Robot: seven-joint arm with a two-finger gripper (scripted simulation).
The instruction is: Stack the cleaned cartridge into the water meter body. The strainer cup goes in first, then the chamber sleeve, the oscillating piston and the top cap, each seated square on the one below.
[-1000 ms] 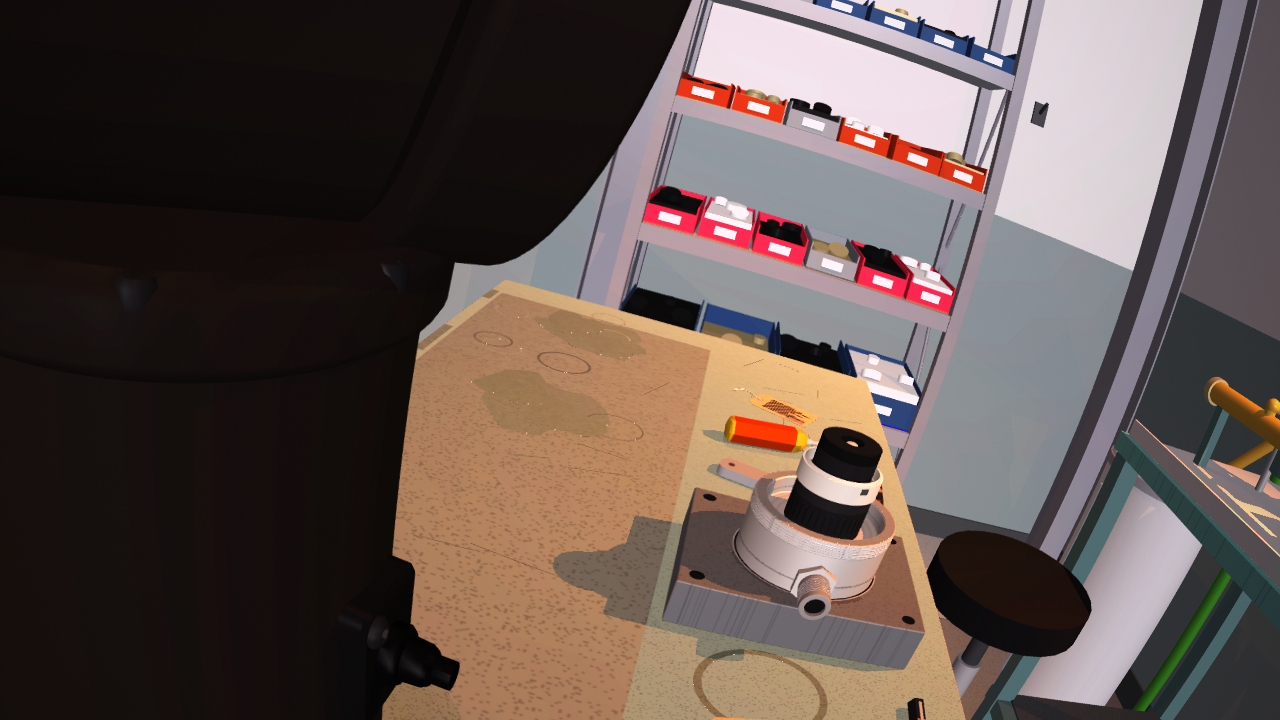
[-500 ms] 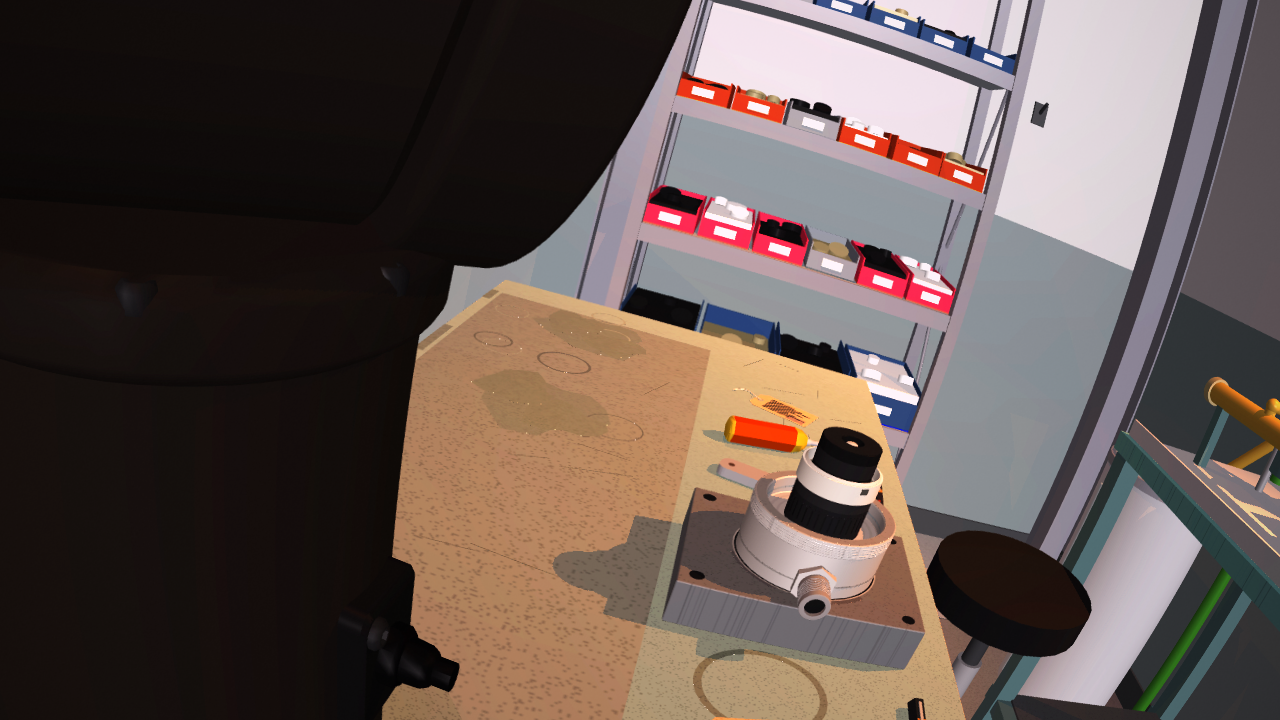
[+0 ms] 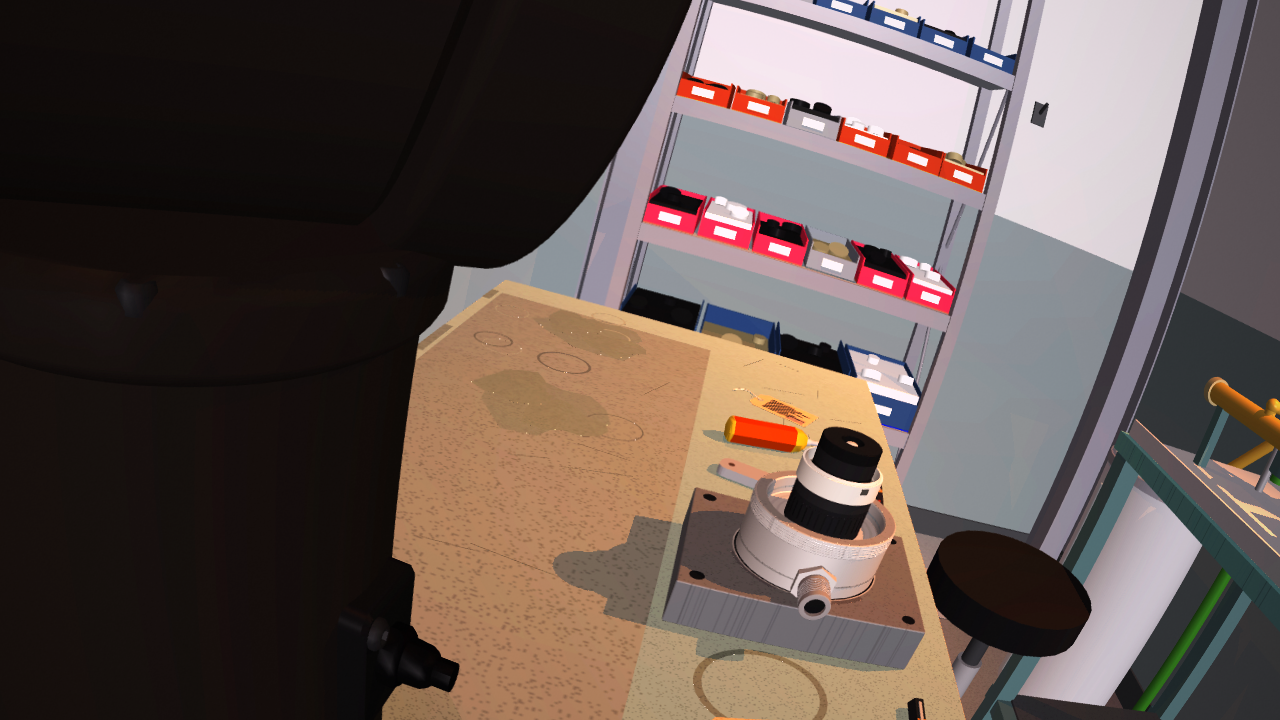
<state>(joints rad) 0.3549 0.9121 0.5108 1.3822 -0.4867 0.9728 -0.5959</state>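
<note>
The robot's dark body [image 3: 224,358] fills the left half of the view and hides the gripper and whatever lies behind it. The water meter body [image 3: 813,537], a pale round housing with a threaded port at its front, sits on a grey and brown base plate [image 3: 792,587] near the bench's right front. A cartridge stack rises out of the housing: a black ribbed cup [image 3: 819,512] at the bottom, a white sleeve [image 3: 837,484] above it and a black piece [image 3: 849,452] on top. The stack stands upright. The gripper is out of sight.
Behind the bench a metal shelf rack [image 3: 806,206] holds red, grey and blue bins. An orange-handled screwdriver [image 3: 770,432] and a flat wrench [image 3: 738,470] lie behind the base plate. A round black stool [image 3: 1007,591] stands off the bench's right edge.
</note>
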